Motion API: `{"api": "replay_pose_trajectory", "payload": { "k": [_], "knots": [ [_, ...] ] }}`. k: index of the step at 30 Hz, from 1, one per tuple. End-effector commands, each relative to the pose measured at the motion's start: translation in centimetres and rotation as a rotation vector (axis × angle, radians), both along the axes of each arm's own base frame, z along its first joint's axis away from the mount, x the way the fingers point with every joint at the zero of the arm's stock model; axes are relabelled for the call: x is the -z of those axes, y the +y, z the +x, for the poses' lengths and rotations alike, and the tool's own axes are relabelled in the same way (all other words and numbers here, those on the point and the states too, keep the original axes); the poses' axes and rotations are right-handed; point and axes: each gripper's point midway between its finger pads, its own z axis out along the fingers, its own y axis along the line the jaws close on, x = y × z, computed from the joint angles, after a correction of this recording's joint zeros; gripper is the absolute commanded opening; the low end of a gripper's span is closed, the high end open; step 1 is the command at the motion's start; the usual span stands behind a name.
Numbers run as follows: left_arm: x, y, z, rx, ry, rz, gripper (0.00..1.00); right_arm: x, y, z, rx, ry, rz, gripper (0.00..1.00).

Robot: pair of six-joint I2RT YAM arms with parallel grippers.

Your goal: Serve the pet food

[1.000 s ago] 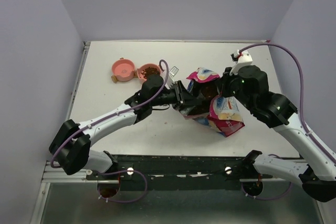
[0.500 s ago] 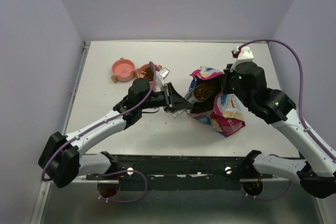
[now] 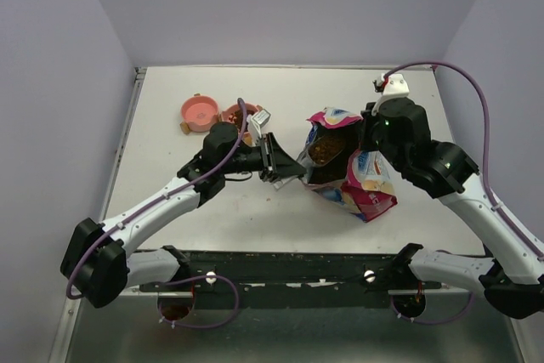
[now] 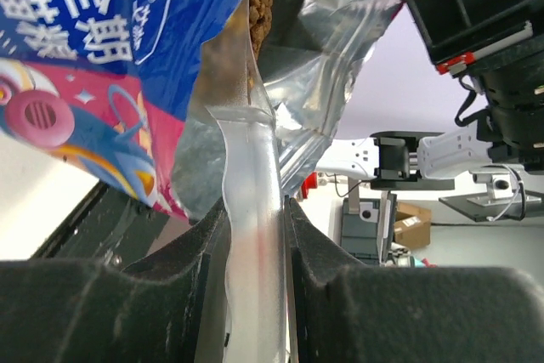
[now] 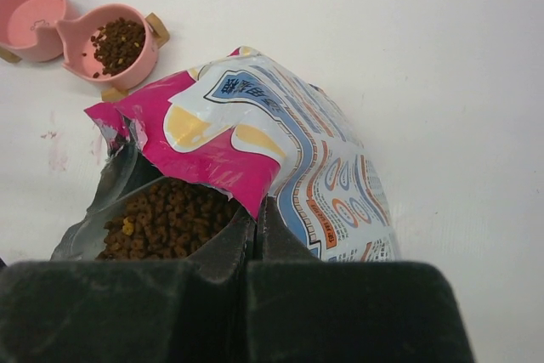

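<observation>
R gripper (image 5: 252,210), jaws fully closed, pinches the upper lip of the pink-and-blue bag (image 5: 280,125) and holds it raised, so the mouth gapes toward the L arm instead of folding shut. The bag stands approx. mid-table (image 5: 442,57), somewhat toward the right edge. Pet food (image 5: 161,218): the bulk sits inside the bag, brown pellets visible through the opening. A smaller portion lies in one cup of the pink double bowl (image 5: 146,55), toward the far-left corner; the adjoining cup (image 5: 30,19) is bare. L gripper (image 4: 255,208), jaws narrow, clamps the flat handle of the clear scoop (image 4: 248,252). It reaches into the bag mouth, just past the bag's left lip. In the top view the scoop's cup shows on the bag side of the gripper, with brown pellets in it. Probable step: scoop transfer, bag to bowl, w/ one arm pinning the bag open so the other can work unaided. Probable risks: the thin handle twisting in the jaws, and the slack foil wall slumping if the pinch slips.
</observation>
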Motion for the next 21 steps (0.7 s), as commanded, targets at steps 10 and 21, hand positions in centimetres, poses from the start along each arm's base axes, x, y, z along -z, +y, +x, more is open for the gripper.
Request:
{"api": "replay_pose_trajectory", "payload": {
  "k": [10, 21],
  "knots": [
    [-1.9, 0.4, -2.1, 0.03, 0.133, 0.143, 0.0, -5.5, 0.1, 0.2, 0.009, -0.148, 0.121, 0.0],
    [-1.7, 0.7, -1.6, -0.032, 0.154, 0.126, 0.0, -5.8, 0.0, -0.2, -0.005, -0.16, 0.135, 0.0]
  ]
}}
